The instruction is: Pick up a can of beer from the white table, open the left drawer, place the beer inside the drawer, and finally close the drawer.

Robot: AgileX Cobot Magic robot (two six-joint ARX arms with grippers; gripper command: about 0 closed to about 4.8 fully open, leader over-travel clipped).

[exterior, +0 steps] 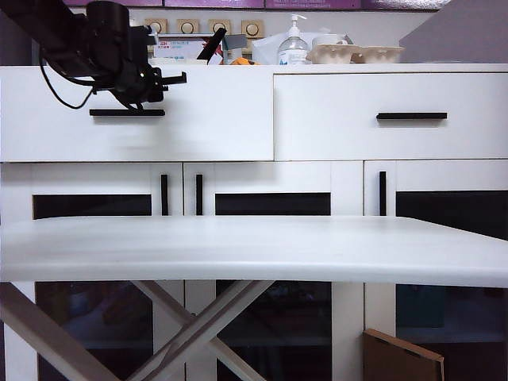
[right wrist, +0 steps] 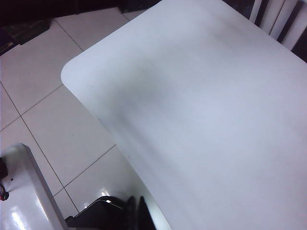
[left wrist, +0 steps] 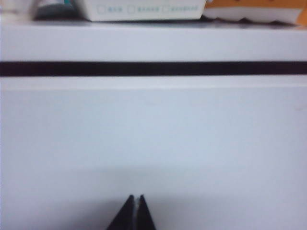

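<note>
The can of beer is out of view in every frame. The white table [exterior: 254, 246] fills the foreground and its bare top [right wrist: 216, 120] shows in the right wrist view. My left gripper [exterior: 143, 97] is raised in front of the left drawer [exterior: 214, 119], just above its black bar handle [exterior: 127, 113]. Its fingertips [left wrist: 135, 197] are shut and empty, pointing at the white drawer front [left wrist: 153, 134]. A dark line [left wrist: 153, 68] runs across above them. My right gripper [right wrist: 135, 213] is shut with nothing in it, beside the table's rounded edge; it does not show in the exterior view.
The right drawer [exterior: 389, 119] sits beside the left one. A pump bottle [exterior: 294, 48], egg cartons [exterior: 353, 54] and boxes [left wrist: 144, 9] stand on the cabinet top. Dark-glass doors [exterior: 274, 205] are below. Cardboard [exterior: 401, 357] leans low right. Floor tiles [right wrist: 57, 120] lie beside the table.
</note>
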